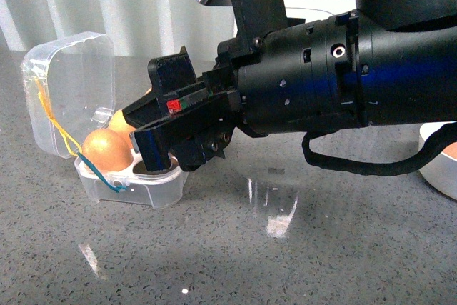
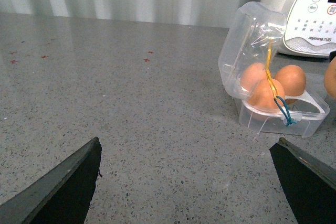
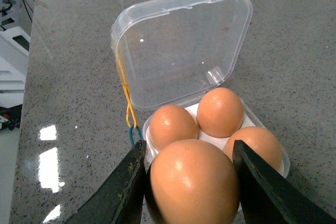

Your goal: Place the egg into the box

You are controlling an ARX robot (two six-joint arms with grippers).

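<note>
The egg (image 3: 194, 182) is orange-brown and fills the gap between my right gripper's (image 3: 189, 148) black fingers, which are shut on it. It hangs just above the near corner of the box (image 3: 205, 136), a clear plastic case with a white insert that holds three other brown eggs. The clear lid (image 3: 181, 51) stands open behind them. In the front view my right gripper (image 1: 161, 144) reaches over the box (image 1: 132, 187) and hides the held egg. My left gripper (image 2: 188, 142) is open over bare counter, well short of the box (image 2: 310, 119).
A yellow cord (image 3: 126, 93) and a blue cord (image 3: 131, 135) hang at the box's side. A white bowl (image 1: 437, 171) sits at the right edge of the grey speckled counter (image 1: 285, 262). A white kitchen appliance (image 2: 310, 14) stands behind the box.
</note>
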